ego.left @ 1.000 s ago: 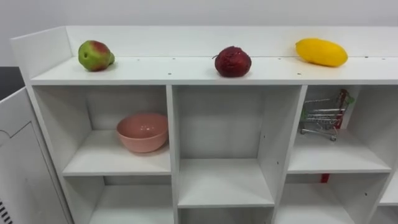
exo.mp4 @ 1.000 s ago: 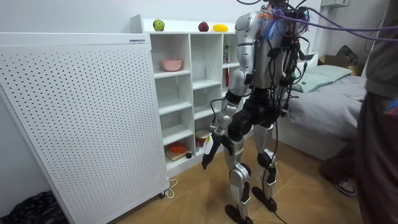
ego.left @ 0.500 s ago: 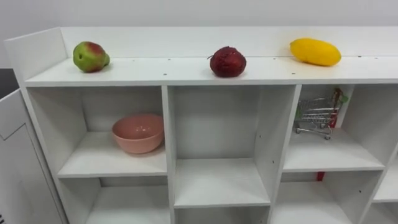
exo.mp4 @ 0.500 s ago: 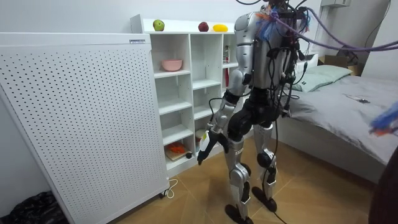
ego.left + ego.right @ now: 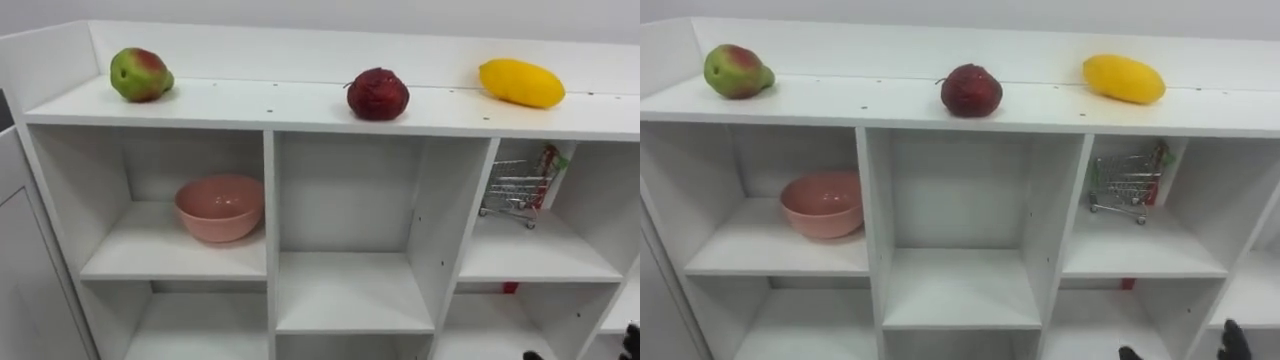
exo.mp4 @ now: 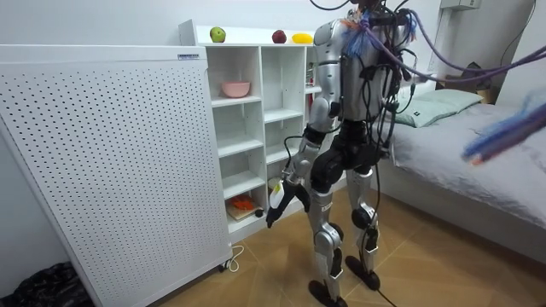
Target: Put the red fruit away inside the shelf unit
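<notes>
**Operator:** Stock check. What is placed, and what is left to do?

**Clerk:** Entry one: closet (image 5: 250, 100), white, with open compartments. You have three fruit, and all of them lie on its top board in one row, well apart. I see none in a compartment, so I judge the arranging as not yet begun. You may count every piece as outstanding.

**Operator:** List the fruit.

**Clerk:**
- Green-and-red fruit (image 5: 140, 75): pear-shaped, near the top board's left end.
- Dark red fruit (image 5: 378, 94): round, with wrinkled skin, at mid-board toward the front edge.
- Yellow fruit (image 5: 520, 83): long and smooth, toward the right end and nearer the back edge.

**Operator:** Other holdings?

**Clerk:**
- Pink bowl (image 5: 220, 208): in the upper left compartment.
- Small wire cart (image 5: 513, 190): in the upper right compartment.

**Operator:** And the hands?

**Clerk:** The left hand (image 6: 277, 205) hangs low beside the thigh in the room view. The right hand (image 5: 1232, 340) shows as dark tips at the eye view's lower right corner. I can tell you the fingers are fully open on either hand. With all three fruit on the top board, you can take it that neither hand carries one.
</notes>
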